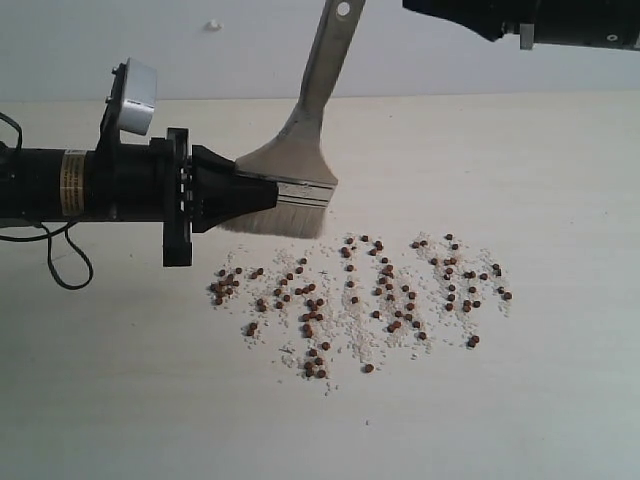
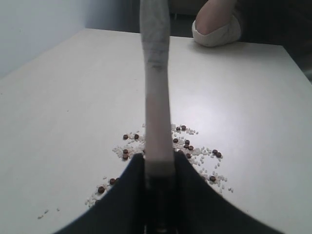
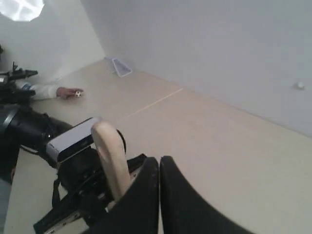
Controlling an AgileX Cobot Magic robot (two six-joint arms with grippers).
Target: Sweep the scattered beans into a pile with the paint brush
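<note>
My left gripper (image 1: 262,192) is shut on the paint brush (image 1: 292,160), clamping it at the silver ferrule. The cream bristles point down at the table just behind the beans, and the wooden handle leans up and to the right. In the left wrist view the paint brush (image 2: 157,97) runs edge-on up from the dark fingers (image 2: 122,195). The beans (image 1: 360,295) lie scattered with whitish crumbs in a wide band in front of the bristles; the beans (image 2: 183,144) also show either side of the brush. No pile is formed. My right gripper (image 3: 159,168) is shut and empty, held high at the back right.
The pale table (image 1: 520,400) stretches all round the scatter. A person's limb in a white covering (image 2: 217,27) rests on the table's far edge in the left wrist view. The left arm's white-topped camera (image 1: 135,97) stands above its wrist.
</note>
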